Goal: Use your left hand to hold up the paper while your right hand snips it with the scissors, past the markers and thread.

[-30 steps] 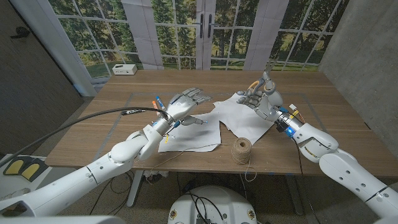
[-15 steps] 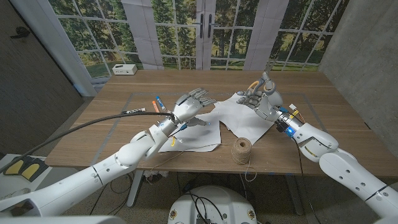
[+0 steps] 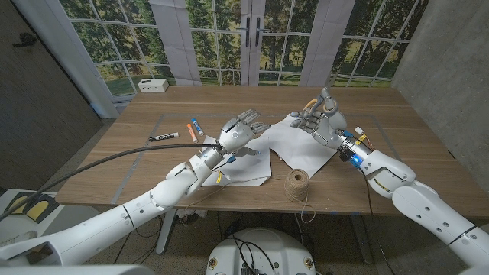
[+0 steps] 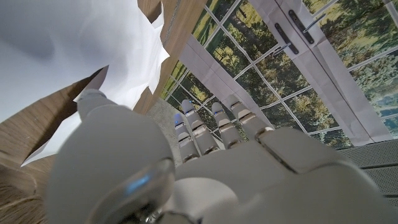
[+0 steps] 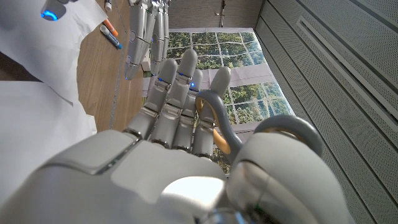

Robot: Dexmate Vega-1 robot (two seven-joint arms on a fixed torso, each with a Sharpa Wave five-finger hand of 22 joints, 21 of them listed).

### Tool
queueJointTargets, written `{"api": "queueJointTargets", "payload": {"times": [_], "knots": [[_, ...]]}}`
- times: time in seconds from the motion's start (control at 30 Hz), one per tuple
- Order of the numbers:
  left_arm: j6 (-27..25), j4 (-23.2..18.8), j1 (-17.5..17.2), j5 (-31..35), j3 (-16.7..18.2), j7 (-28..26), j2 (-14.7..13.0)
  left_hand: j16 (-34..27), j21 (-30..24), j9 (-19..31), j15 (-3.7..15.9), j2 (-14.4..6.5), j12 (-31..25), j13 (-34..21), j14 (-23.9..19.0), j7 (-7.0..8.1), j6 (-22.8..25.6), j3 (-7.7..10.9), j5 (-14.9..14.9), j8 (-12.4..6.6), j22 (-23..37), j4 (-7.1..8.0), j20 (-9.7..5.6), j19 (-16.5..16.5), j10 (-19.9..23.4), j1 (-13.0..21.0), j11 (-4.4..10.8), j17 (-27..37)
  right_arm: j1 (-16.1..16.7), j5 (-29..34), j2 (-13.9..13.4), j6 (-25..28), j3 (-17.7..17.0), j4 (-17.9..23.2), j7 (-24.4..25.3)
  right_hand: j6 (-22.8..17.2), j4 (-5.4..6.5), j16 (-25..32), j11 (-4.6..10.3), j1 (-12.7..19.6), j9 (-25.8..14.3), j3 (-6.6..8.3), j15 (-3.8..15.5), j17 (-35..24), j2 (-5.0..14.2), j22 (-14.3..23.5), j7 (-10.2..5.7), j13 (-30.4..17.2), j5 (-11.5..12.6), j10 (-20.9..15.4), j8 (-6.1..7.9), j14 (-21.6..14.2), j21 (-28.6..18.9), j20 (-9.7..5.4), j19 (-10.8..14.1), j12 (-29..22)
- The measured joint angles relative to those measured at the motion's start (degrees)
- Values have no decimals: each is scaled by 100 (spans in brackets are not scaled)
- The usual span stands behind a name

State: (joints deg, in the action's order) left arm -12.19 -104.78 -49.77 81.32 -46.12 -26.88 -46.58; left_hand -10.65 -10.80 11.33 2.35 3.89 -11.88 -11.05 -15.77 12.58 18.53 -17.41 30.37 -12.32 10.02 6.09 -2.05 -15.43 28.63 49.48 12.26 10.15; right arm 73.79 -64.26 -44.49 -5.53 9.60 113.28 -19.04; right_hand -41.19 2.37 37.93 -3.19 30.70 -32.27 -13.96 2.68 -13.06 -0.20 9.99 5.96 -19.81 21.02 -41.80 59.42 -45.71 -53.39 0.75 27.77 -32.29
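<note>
White paper lies on the wooden table in two overlapping sheets, one near [image 3: 243,168] and one further right [image 3: 299,145]. My left hand [image 3: 240,130] hovers over the near sheet's far edge, fingers spread and holding nothing; the left wrist view shows those fingers [image 4: 211,127] stretched out past the paper [image 4: 74,50]. My right hand [image 3: 321,121] stands at the right sheet's far corner and grips the scissors [image 3: 310,104]. Their grey and orange handle loops [image 5: 214,121] sit around its fingers; the blades are hidden. The left hand [image 5: 144,34] also reaches in above the paper [image 5: 31,106].
A spool of brown thread [image 3: 296,183] stands near the front edge, its loose end trailing off the table. A black marker [image 3: 163,137] and an orange and a blue marker [image 3: 195,126] lie left of my left hand. A white box [image 3: 153,85] sits at the far left corner.
My left hand has moved slightly right over the paper. The right hand with the scissors has stayed put.
</note>
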Motion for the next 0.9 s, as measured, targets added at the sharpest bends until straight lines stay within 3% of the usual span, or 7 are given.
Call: {"api": "queueJointTargets", "payload": {"times": [0.9], "knots": [[41,484,453,111,-442,-195,289,0,-45,0,1,-151,-66,-29,-165,0,471,24,106,-132,-1,-24,-30,-197,348,198,-1,0,34,17,-15,-10,-35,24,9,38,-24,-22,0,-45,9,24,1,30,45,0,-2,-1,-35,0,40,0,127,8,7,46]]}}
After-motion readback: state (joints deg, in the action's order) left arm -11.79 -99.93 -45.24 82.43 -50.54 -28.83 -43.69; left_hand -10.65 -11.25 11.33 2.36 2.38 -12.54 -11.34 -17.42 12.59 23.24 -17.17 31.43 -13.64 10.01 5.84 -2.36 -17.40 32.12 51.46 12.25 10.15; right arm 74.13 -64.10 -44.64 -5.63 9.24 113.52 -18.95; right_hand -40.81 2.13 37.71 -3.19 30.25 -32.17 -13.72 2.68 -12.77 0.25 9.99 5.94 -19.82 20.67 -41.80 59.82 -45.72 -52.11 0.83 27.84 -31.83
